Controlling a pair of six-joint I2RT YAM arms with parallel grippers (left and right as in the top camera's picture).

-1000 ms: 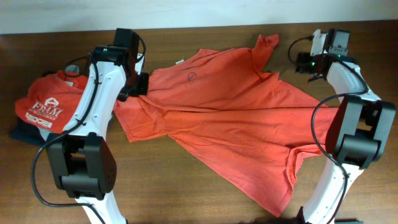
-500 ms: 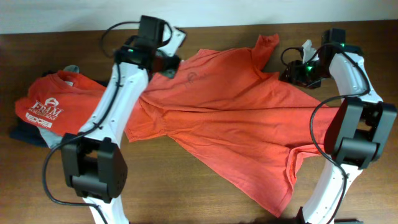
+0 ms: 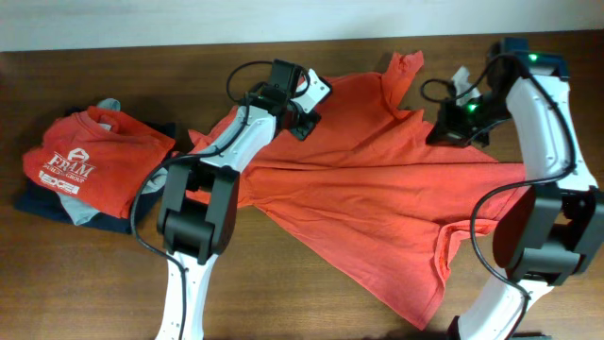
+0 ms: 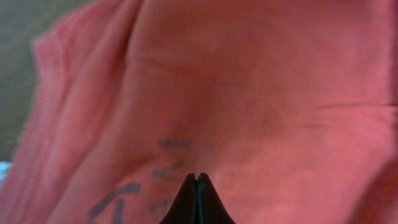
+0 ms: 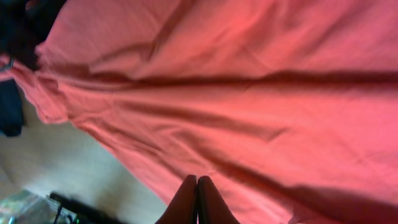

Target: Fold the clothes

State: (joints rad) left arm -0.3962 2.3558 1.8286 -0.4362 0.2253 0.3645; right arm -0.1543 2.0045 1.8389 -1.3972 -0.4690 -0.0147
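Progress: early on this garment. A folded pile sits done, red tee (image 3: pixel 85 161) with white "FRAM" print on top and grey (image 3: pixel 111 106) and navy (image 3: pixel 38 203) pieces under it. The coral-red T-shirt (image 3: pixel 377 189) is not folded yet, so every fold on it is left, by my read.

Where: the T-shirt lies on the table (image 3: pixel 94 283) just right of the pile, spreading well away from it. The left arm hides whether it touches the pile.

Look: open but skewed and crumpled. A long diagonal crease runs across the body, one sleeve sticks up on the far edge, and the near-right end has a bunched fold. Faint dark lettering (image 4: pixel 168 149) shows on the part nearest the pile. Thin, limp knit, likely to drag and wrinkle.

Left gripper (image 4: pixel 196 177): fingers pressed together, tip down on the T-shirt by the lettering, on the side nearer the pile. Cannot tell if cloth is pinched.

Right gripper (image 5: pixel 197 180): fingers also pressed together, over the T-shirt's edge farthest from the pile. A pinch of cloth is not visible either.

Judgement: needs flattening first, then folds, then stacking on the pile.
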